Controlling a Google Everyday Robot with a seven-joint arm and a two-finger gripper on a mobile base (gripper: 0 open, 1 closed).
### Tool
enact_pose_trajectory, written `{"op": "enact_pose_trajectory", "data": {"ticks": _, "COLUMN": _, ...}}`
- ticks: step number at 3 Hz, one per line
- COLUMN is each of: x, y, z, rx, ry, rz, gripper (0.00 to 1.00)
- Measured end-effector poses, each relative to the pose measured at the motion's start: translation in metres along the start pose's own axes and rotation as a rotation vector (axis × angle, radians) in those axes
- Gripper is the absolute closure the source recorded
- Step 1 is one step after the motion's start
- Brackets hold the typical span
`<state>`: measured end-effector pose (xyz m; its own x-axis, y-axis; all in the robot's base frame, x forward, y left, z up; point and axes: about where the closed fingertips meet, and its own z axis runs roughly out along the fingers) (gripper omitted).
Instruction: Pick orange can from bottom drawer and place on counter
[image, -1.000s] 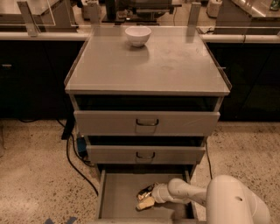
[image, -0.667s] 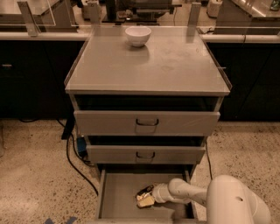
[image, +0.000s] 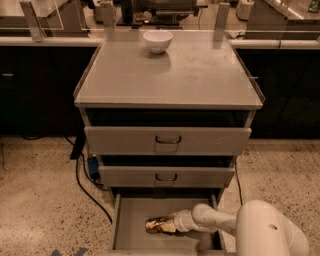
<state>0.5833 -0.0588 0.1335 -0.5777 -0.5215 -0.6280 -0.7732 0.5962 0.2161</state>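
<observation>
The orange can (image: 158, 225) lies on its side on the floor of the open bottom drawer (image: 131, 235), near the middle. My gripper (image: 172, 223) reaches in from the right on the white arm (image: 215, 220) and sits at the can's right end, touching or overlapping it. The counter (image: 170, 75) is the grey cabinet top above the drawers.
A white bowl (image: 157, 41) stands at the back of the counter. Two grey drawers with dark handles (image: 167, 140) sit slightly open above the bottom drawer. A black cable (image: 85, 190) runs on the speckled floor at the left. Dark counters stand behind.
The gripper has partly closed, and the can has shifted a little to the left inside the bottom drawer. The can now lies more level.
</observation>
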Motion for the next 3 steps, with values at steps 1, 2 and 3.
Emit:
{"op": "enact_pose_trajectory", "data": {"ticks": 1, "x": 0.0, "y": 0.0, "z": 0.0, "rx": 0.0, "ry": 0.0, "rz": 0.0, "gripper": 0.88}}
{"op": "enact_pose_trajectory", "data": {"ticks": 2, "x": 0.0, "y": 0.0001, "z": 0.0001, "rx": 0.0, "ry": 0.0, "rz": 0.0, "gripper": 1.0}}
{"op": "enact_pose_trajectory", "data": {"ticks": 3, "x": -0.0001, "y": 0.0001, "z": 0.0, "rx": 0.0, "ry": 0.0, "rz": 0.0, "gripper": 1.0}}
